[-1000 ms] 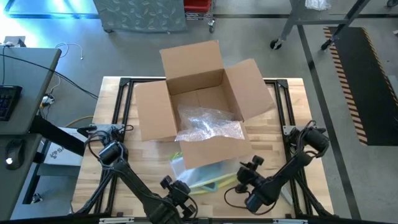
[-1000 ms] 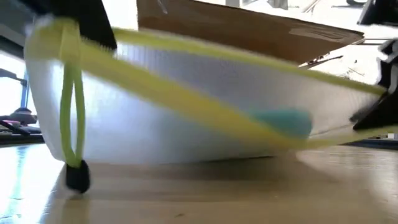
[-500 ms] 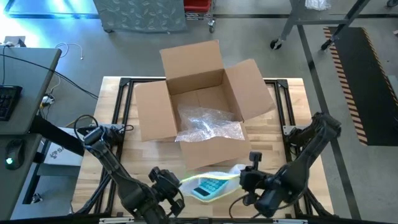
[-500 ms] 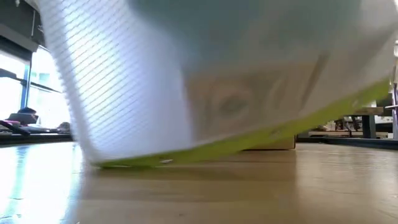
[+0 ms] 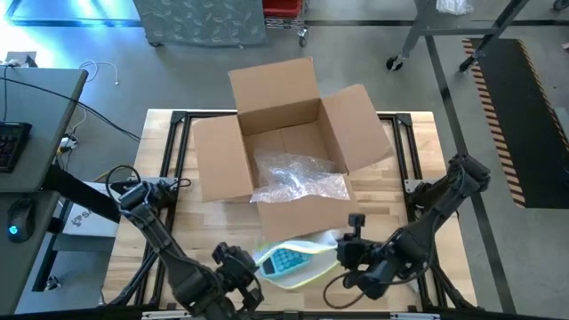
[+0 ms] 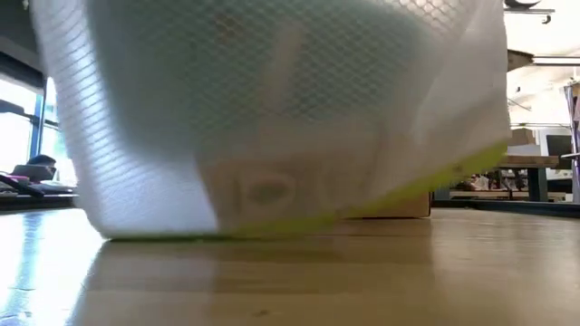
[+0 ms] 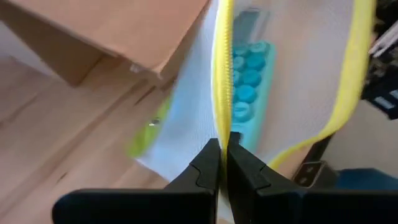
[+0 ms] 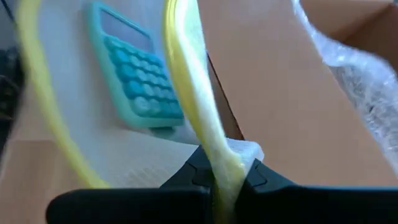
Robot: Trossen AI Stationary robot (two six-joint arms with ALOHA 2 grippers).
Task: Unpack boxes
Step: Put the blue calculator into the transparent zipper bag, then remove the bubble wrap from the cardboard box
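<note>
The open brown cardboard box [image 5: 284, 133] stands at the middle of the table, with crinkly clear film [image 5: 298, 178] lying inside it. Just in front of its near wall hangs a clear mesh pouch with a yellow edge [image 5: 298, 267], holding a teal calculator [image 5: 286, 260]. My left gripper [image 5: 252, 265] is shut on the pouch's left end and my right gripper [image 5: 342, 253] on its right end. In the low view the pouch [image 6: 272, 118] fills the picture. I cannot tell whether its lower edge touches the tabletop. My left gripper [image 7: 222, 152] pinches the pouch's yellow zipper edge [image 7: 222, 118] between its two fingers, at the left end. It comes slanting down from the near left. The pouch hangs below and beside it. The calculator [image 7: 245, 81] lies inside. My right gripper [image 8: 222, 174] pinches the yellow edge [image 8: 202, 124] at the pouch's right end between its two fingers, slanting down from the near right. The other yellow edge [image 8: 37, 106] bows away from it. The calculator [image 8: 134, 81] shows between the two edges.
The box's near wall [image 8: 280, 93] stands right behind the pouch, and its flaps [image 5: 364, 124] spread out to the sides. A desk with a keyboard [image 5: 13, 142] stands left of the table. Bare wood [image 5: 418, 160] lies right of the box.
Both grippers have risen in front of the box, taking the pouch with them. It was low in front of the box's near wall. Now it hangs between them with its yellow edges spread apart, and the calculator shows from above.
</note>
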